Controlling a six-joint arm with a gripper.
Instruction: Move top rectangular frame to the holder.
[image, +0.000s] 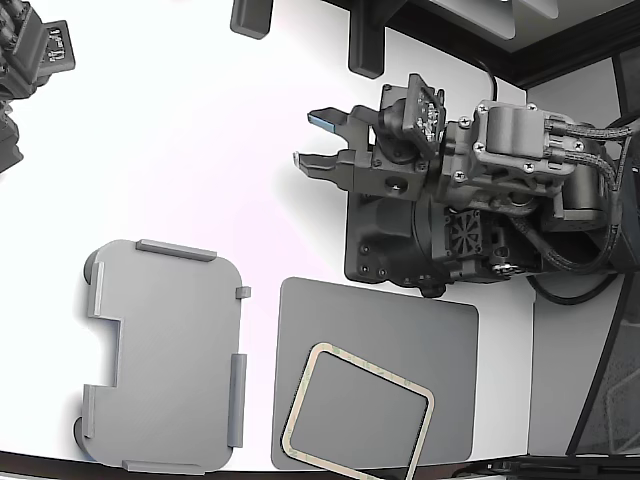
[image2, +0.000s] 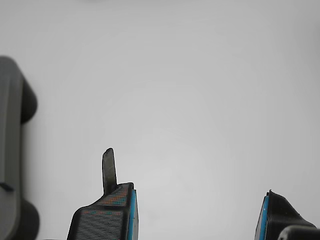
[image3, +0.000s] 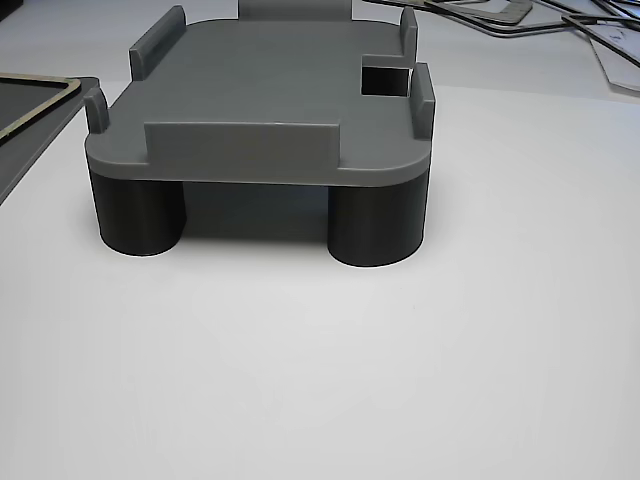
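Note:
The top rectangular frame (image: 298, 395), a thin cream outline with rounded corners, lies tilted on a dark grey pad (image: 400, 330) near the bottom edge of the exterior view. Left of it in that view stands the holder (image: 165, 355), a grey tray with raised edge tabs and a side notch. My gripper (image: 305, 139) hovers open over bare white table, well above the pad in that picture, with nothing between its fingers. The wrist view shows both fingertips (image2: 107, 215) wide apart and the holder's edge (image2: 10, 150) off to one side. The other view shows the holder (image3: 260, 100) on round feet and one frame corner (image3: 45, 80).
A second arm (image: 30, 60) sits at the exterior view's top left. Dark fixtures (image: 365, 45) stand along the table's far edge. My arm's body (image: 470, 200) covers the table just above the pad. Thin outlines and cables (image3: 520, 15) lie behind the holder in the other view.

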